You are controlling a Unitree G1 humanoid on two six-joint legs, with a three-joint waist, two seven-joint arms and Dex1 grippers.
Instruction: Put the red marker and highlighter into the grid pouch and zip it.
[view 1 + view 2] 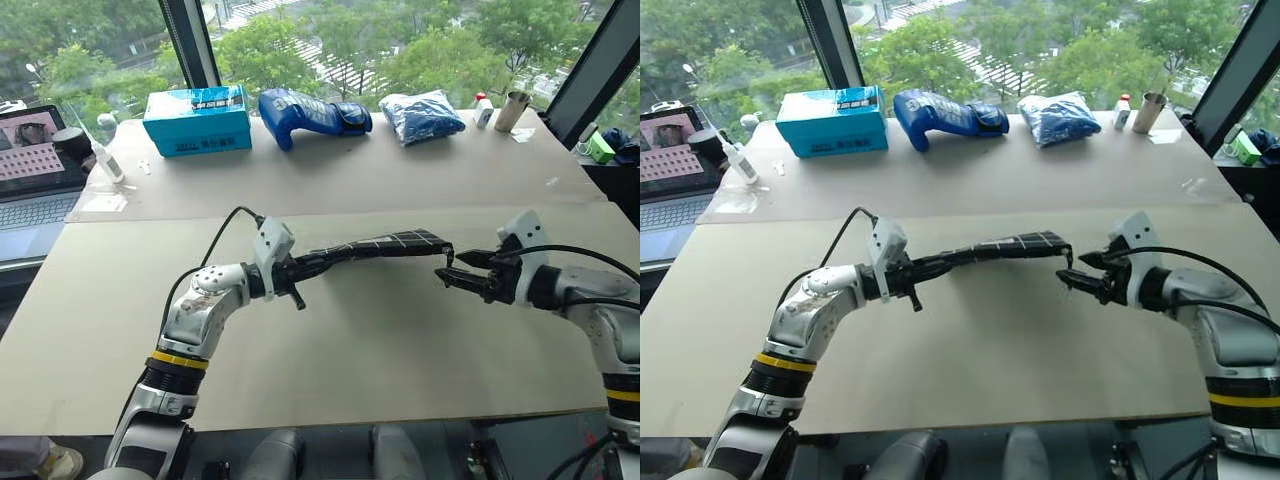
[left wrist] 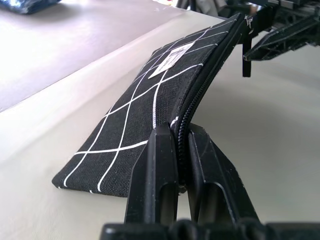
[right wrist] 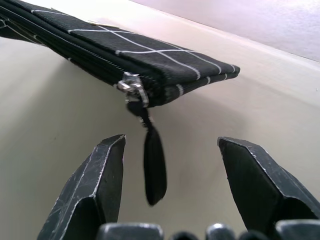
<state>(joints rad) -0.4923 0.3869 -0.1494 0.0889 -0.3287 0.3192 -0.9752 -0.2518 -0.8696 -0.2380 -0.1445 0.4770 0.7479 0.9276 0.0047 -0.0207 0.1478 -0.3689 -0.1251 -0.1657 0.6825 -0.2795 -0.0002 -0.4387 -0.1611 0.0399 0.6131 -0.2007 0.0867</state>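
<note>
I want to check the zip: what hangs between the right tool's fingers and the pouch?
In the right wrist view, the pull strap hangs from the pouch, loose between the fingers.

A: Pouch material?
B: Grid pouch [image 2: 150, 105] pinched in left gripper [image 2: 181, 150] is matt black woven cloth, white printed lines, small white label sewn on the face. Zipper teeth along the edge look like dull black plastic.
A: Slider end?
B: By the right gripper [image 3: 170, 185], slider is shiny silver metal; pull strap [image 3: 154, 165] hanging between its 2 fingers [image 3: 95, 190] is smooth black, slight sheen, prob. rubber or coated fabric.
A: Fingers themselves?
B: Hard black plastic, semi-matt, scuffed w/ fine scratches. Table [image 1: 400, 340] under both is smooth, matt beige board.
</note>
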